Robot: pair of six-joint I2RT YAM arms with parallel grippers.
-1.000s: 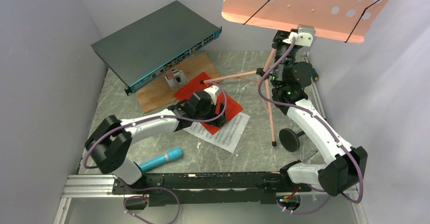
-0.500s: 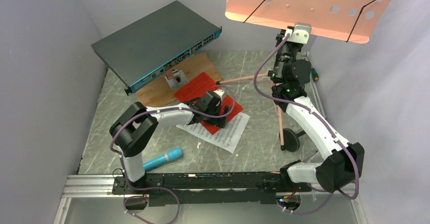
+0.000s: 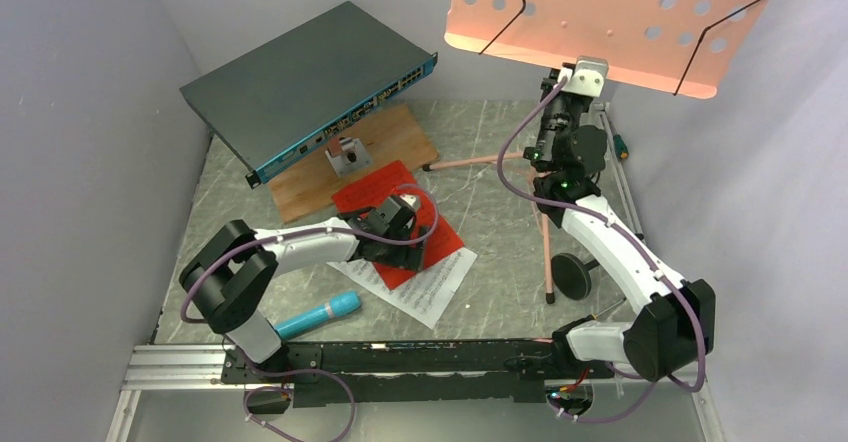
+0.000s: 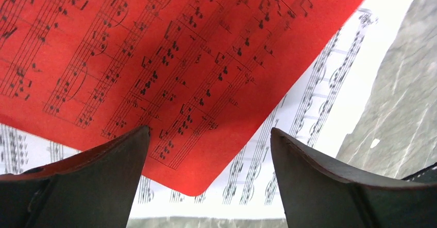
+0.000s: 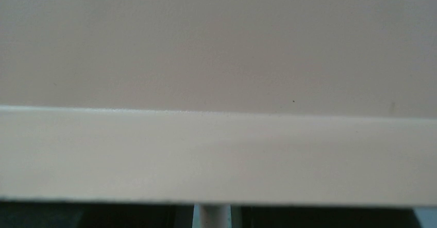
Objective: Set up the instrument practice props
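Note:
The salmon-pink perforated music stand (image 3: 610, 12) is up at the back right, its tripod legs (image 3: 546, 252) reaching the table. My right gripper (image 3: 560, 112) is shut on its pole just under the desk. In the right wrist view the desk's underside (image 5: 216, 58) fills the frame, with the pole (image 5: 211, 216) between dark fingers. My left gripper (image 3: 395, 227) hovers open low over the red page (image 3: 358, 188), which lies on the white page (image 3: 420, 290). The left wrist view shows the red page (image 4: 154, 47), the white page (image 4: 314, 114) and the open left gripper (image 4: 209, 135), which holds nothing. The cyan microphone (image 3: 318, 315) lies near left. The black round-base mic stand (image 3: 572, 275) sits right.
A dark grey network switch (image 3: 310, 82) leans at the back left over a wooden board (image 3: 385, 134) with a small metal bracket (image 3: 347, 155). Grey walls close in on the left, back and right. The arms' rail (image 3: 400, 357) runs along the near edge.
The right arm lowered the music stand slightly. The left gripper drew back toward the near left and opened slightly wider. Both pages slid that way.

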